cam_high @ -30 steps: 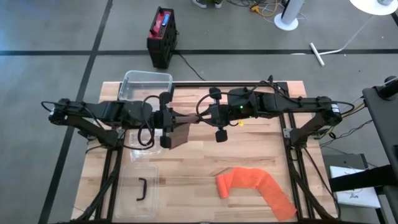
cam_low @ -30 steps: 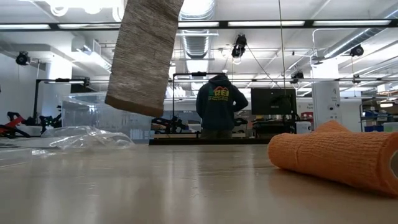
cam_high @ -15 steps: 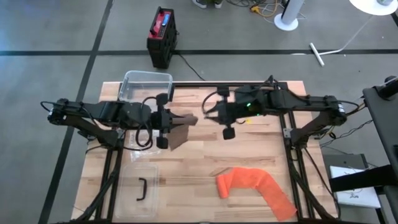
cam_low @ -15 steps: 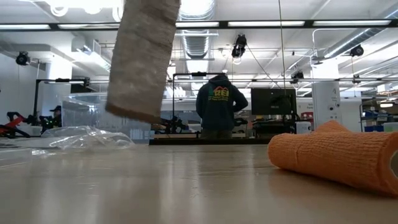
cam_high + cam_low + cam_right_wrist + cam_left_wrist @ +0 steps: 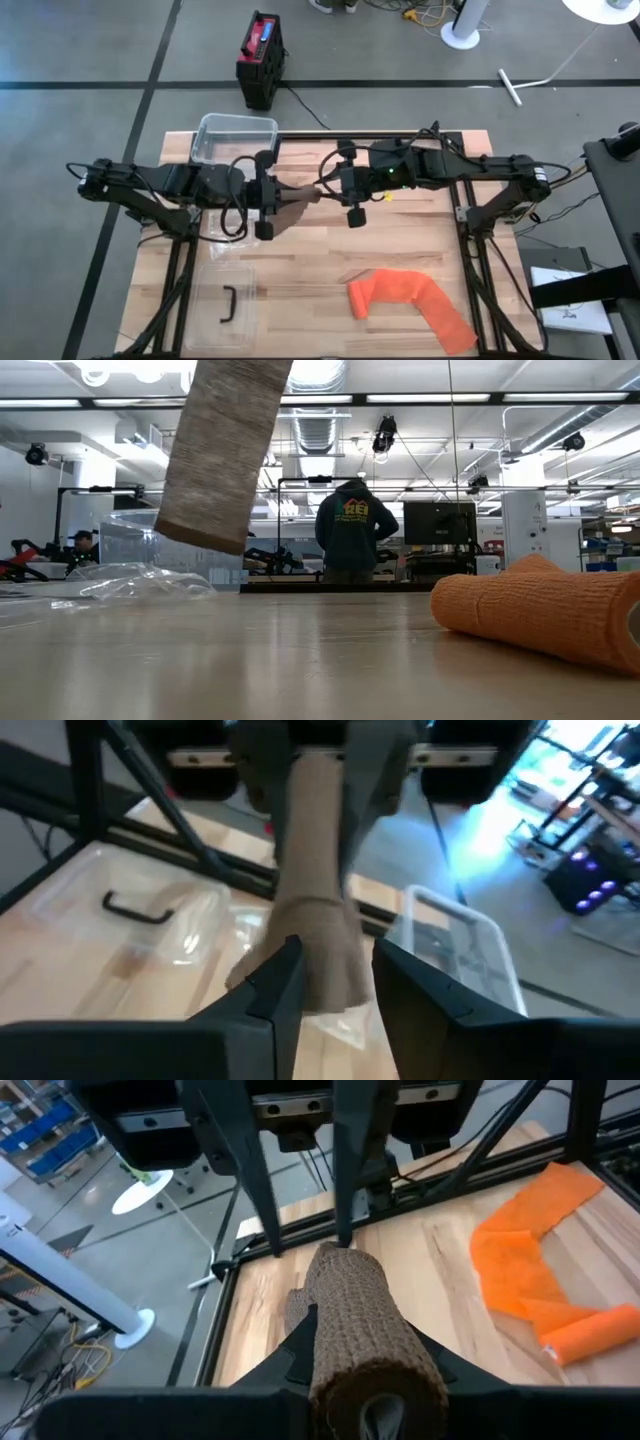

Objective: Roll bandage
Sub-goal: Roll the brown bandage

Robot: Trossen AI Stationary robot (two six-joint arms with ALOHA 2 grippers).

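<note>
Behind the wooden table [image 5: 320,260] stands a person in a dark hoodie [image 5: 351,532]. An orange bandage [image 5: 410,300] lies loose, well apart from both claws. Left claw [image 5: 264,195] clenches the brown bandage [image 5: 288,205], partly rolled, its tail hanging clear of the wood. Right claw [image 5: 348,190] straddles its free end, fingers parted.

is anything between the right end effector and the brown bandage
Nothing visible. The right end effector has its fingers on either side of the brown bandage, which the left end effector holds up above the table.
</note>
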